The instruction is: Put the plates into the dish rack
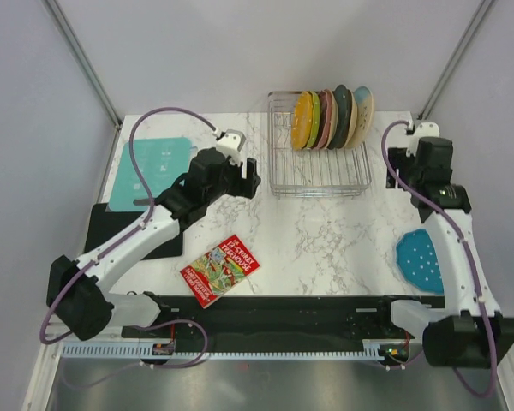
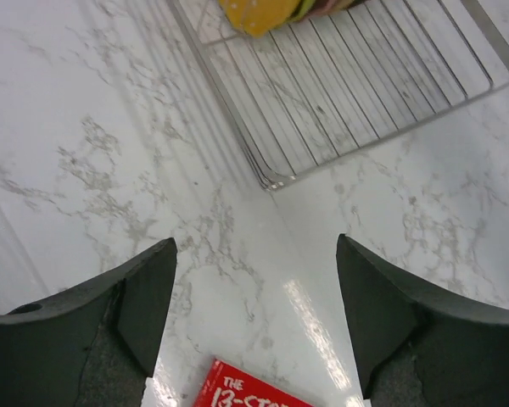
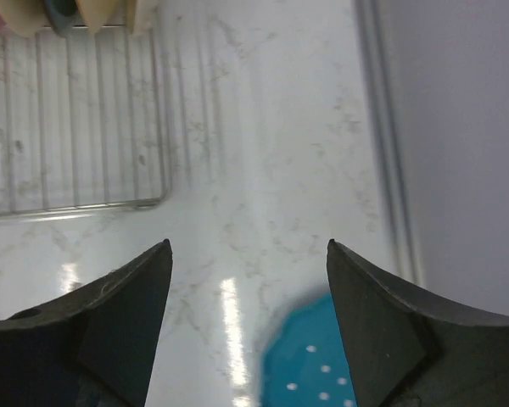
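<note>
The plates (image 1: 330, 118) stand on edge in a tight row across the back half of the dish rack (image 1: 317, 167). They do not lean against one another because the wire slots hold them upright. One blue plate (image 1: 415, 257) is not loaded. It lies flat on the surface (image 1: 325, 231), partly under the right forearm.

In the right wrist view this blue plate (image 3: 310, 369) shows just below the gap between the right jaws, nearer the right finger than the left. The right jaws are spread wide with nothing between them. They hang above the surface and do not touch the plate. I judge they are held this way to come down over the plate's rim, since a flat plate offers only its edge to pinch. The near right corner of the rack (image 3: 68, 127) lies ahead of them and to their left.

The left jaws are also parted and empty, and they hover over bare marble. The near corner of the rack (image 2: 365, 85) sits ahead of them and to their right, with the orange plate (image 2: 254, 13) showing at the top. A red booklet (image 2: 254, 394) lies just under them, towards the arm's base. The left arm is moving, clear of the rack's empty front half, where free slots wait.

Further out on that side lie a teal board (image 1: 154, 167) and a black mat (image 1: 111, 227).
</note>
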